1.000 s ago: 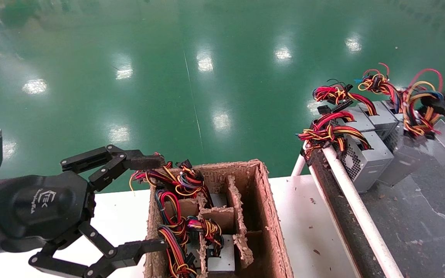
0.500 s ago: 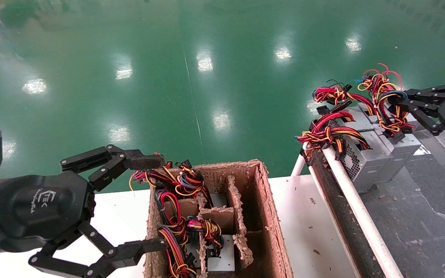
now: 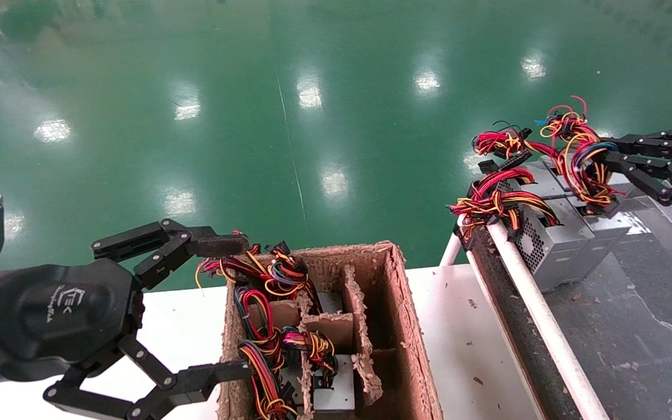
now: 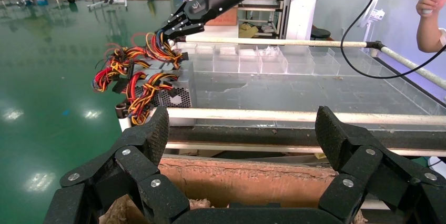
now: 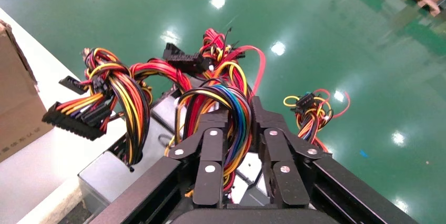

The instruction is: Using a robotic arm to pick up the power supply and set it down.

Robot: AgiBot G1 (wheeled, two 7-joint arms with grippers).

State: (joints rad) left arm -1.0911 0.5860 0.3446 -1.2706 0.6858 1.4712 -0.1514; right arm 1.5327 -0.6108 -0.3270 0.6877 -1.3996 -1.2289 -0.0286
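The right gripper reaches in over the conveyor table and pinches the wire bundle of the power supply, its fingers pressed together around the looped yellow, red and blue wires. Holding it by the wires makes sense, since the grey box is wide and stands tight against two similar units at the table's far end. The box appears to rest on the table already, though the head view does not settle whether its weight is fully down.

The left gripper hangs parked beside the cardboard crate, fingers spread wide, just at the crate's left wall. More supplies lie in the crate's compartments, their wires spilling over the rim.
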